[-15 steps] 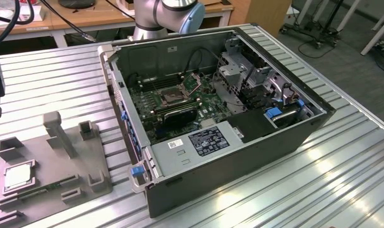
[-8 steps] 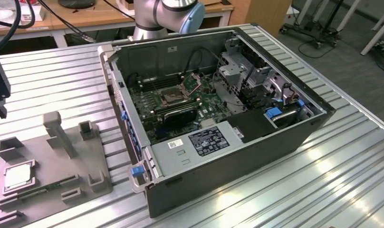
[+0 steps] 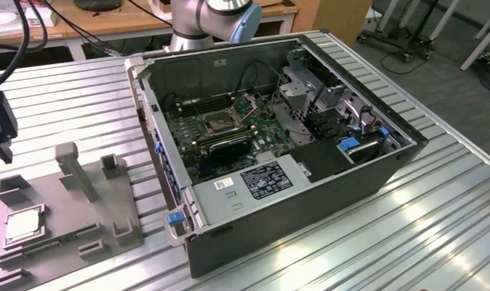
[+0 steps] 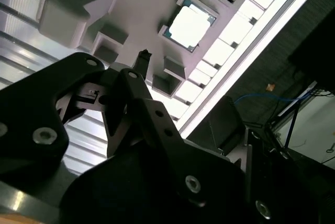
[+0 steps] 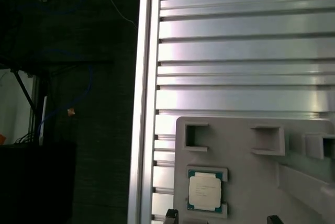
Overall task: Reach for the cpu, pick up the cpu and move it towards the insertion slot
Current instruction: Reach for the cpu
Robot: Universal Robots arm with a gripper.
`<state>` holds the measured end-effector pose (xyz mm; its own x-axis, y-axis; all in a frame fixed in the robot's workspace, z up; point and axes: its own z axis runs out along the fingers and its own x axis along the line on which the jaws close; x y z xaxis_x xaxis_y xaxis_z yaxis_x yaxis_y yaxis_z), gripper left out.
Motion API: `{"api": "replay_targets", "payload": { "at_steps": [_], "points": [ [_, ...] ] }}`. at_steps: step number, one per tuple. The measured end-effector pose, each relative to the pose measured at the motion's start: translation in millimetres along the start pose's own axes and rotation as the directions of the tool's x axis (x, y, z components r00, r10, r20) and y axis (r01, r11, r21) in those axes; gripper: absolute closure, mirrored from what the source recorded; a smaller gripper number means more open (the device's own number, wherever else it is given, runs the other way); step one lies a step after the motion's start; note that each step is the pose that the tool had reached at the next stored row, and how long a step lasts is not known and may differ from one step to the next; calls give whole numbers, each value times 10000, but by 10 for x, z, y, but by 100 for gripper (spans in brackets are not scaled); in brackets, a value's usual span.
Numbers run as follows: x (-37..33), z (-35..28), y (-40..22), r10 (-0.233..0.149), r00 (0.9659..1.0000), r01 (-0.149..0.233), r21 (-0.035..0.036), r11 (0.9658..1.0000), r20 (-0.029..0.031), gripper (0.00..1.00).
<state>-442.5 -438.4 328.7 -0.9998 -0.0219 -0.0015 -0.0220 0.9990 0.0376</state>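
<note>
One gripper (image 3: 0,136) hovers above the grey fixture (image 3: 67,206) at the exterior view's left, its fingertips (image 5: 171,216) standing apart with nothing between them. The cpu (image 3: 22,225) lies flat in a square recess of the fixture, untouched. Well off the fixture's right side, the insertion slot (image 3: 216,124) sits on the green motherboard (image 3: 192,154) inside the open computer case (image 3: 310,212).

Your cpu (image 3: 24,225) is lying flat, silvery top up, in the grey fixture (image 3: 71,213), and the insertion slot (image 3: 216,125) is sitting on the motherboard (image 3: 265,130).
</note>
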Motion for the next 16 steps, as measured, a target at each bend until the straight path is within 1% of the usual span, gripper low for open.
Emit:
{"api": "replay_targets", "payload": {
  "at_steps": [3, 11, 16],
  "points": [
    [4, 55, -45, 0, 10000, 0, -1, 10000, 1, 28],
    [7, 198, -93, -3, 10000, 3, 0, 10000, 1, 28],
    [15, 281, -152, -3, 10000, 3, 1, 10000, 4, 28]
  ]
}}
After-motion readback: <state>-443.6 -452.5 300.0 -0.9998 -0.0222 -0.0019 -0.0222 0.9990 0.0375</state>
